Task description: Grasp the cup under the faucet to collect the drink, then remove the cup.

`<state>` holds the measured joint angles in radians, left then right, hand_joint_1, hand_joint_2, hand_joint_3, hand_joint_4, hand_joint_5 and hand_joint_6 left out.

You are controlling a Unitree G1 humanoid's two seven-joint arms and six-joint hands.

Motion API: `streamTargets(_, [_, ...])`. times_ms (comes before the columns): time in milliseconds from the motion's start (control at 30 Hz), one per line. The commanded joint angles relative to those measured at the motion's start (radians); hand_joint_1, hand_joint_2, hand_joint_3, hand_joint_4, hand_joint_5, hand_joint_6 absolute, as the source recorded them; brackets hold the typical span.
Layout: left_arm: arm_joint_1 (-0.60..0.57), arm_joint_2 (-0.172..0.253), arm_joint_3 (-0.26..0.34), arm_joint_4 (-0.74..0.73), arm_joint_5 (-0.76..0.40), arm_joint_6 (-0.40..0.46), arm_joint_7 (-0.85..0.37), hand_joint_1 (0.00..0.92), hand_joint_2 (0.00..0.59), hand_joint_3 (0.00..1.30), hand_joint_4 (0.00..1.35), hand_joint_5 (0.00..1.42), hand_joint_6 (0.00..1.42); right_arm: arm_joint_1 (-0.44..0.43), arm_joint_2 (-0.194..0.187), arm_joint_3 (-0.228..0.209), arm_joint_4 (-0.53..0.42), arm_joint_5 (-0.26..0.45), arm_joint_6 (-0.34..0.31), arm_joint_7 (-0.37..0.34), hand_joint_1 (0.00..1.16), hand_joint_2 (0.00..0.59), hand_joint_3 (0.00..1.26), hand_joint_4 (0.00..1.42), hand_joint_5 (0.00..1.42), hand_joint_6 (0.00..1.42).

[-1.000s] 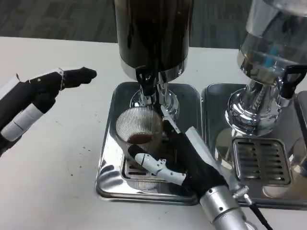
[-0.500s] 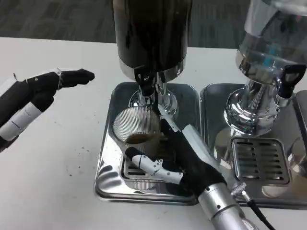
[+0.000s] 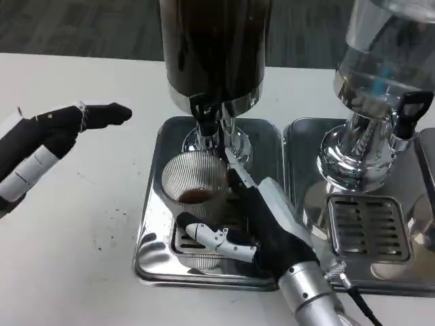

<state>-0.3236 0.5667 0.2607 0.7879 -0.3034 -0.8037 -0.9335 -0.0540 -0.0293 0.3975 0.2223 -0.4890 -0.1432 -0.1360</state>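
Ribbed clear cup (image 3: 194,182) under black faucet (image 3: 206,112) of dark dispenser (image 3: 216,47), on steel drip tray (image 3: 153,224); brown liquid inside. Right hand (image 3: 255,224) open round cup, fingers not closed on its wall. Left hand (image 3: 51,139) apart, fingers extended, holding nothing. No legible writing anywhere.

The white table (image 3: 75,224) lies open on the left, below the raised left hand (image 3: 47,139). On the drip tray (image 3: 153,234), the ribbed clear cup (image 3: 194,182) sits just below the black faucet (image 3: 206,112) of the dark drink dispenser (image 3: 214,47), which blocks the way from above and behind. The right hand (image 3: 255,221) is open around the cup's right and front. The clear dispenser (image 3: 380,81) crowds the right side.
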Motion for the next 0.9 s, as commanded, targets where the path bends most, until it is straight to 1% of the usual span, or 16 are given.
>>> streamTargets(33, [0.002,0.018,-0.003,0.009,0.012,0.008,0.01,0.0,0.12,0.36,0.27,0.21,0.16,0.014,0.017,0.016,-0.005,-0.007,0.016,-0.01,0.6,0.202,0.0,0.0,0.06,0.1])
streamTargets(100, [0.004,0.019,-0.002,0.009,0.012,0.007,0.012,0.0,0.122,0.37,0.27,0.21,0.16,0.012,0.02,0.02,-0.001,-0.012,0.017,-0.018,0.6,0.202,0.0,0.0,0.08,0.14])
streamTargets(167, [0.006,0.021,-0.002,0.009,0.014,0.007,0.014,0.0,0.128,0.37,0.28,0.21,0.16,0.013,0.025,0.022,0.0,-0.02,0.019,-0.032,0.6,0.202,0.0,0.0,0.08,0.15])
streamTargets(300, [0.011,0.025,-0.002,0.007,0.014,0.008,0.017,0.0,0.133,0.37,0.28,0.21,0.17,0.014,0.033,0.026,0.006,-0.029,0.024,-0.053,0.6,0.202,0.0,0.0,0.16,0.25])
streamTargets(433, [0.015,0.029,-0.002,0.006,0.013,0.009,0.018,0.0,0.135,0.38,0.28,0.21,0.17,0.012,0.03,0.032,0.015,-0.027,0.025,-0.043,0.62,0.199,0.0,0.0,0.2,0.3])
streamTargets(567, [0.017,0.031,-0.002,0.006,0.013,0.009,0.019,0.0,0.136,0.38,0.28,0.22,0.17,0.013,0.03,0.032,0.015,-0.023,0.028,-0.038,0.63,0.198,0.0,0.0,0.21,0.31])
streamTargets(667, [0.018,0.03,-0.003,0.007,0.014,0.009,0.02,0.0,0.136,0.38,0.28,0.22,0.17,0.015,0.027,0.034,0.012,-0.036,0.032,-0.048,0.63,0.199,0.0,0.0,0.23,0.31])
streamTargets(733, [0.018,0.03,-0.004,0.01,0.015,0.01,0.02,0.0,0.137,0.38,0.28,0.22,0.17,0.017,0.03,0.032,0.014,-0.03,0.029,-0.048,0.64,0.196,0.0,0.0,0.23,0.32])
streamTargets(833, [0.018,0.03,-0.004,0.013,0.016,0.01,0.02,0.0,0.137,0.38,0.28,0.22,0.17,0.025,0.034,0.032,0.01,-0.039,0.025,-0.074,0.65,0.195,0.0,0.01,0.25,0.33])
streamTargets(900, [0.017,0.03,-0.004,0.015,0.017,0.01,0.02,0.0,0.137,0.38,0.28,0.22,0.17,0.028,0.039,0.033,0.013,-0.044,0.025,-0.092,0.66,0.204,0.0,0.05,0.29,0.38])
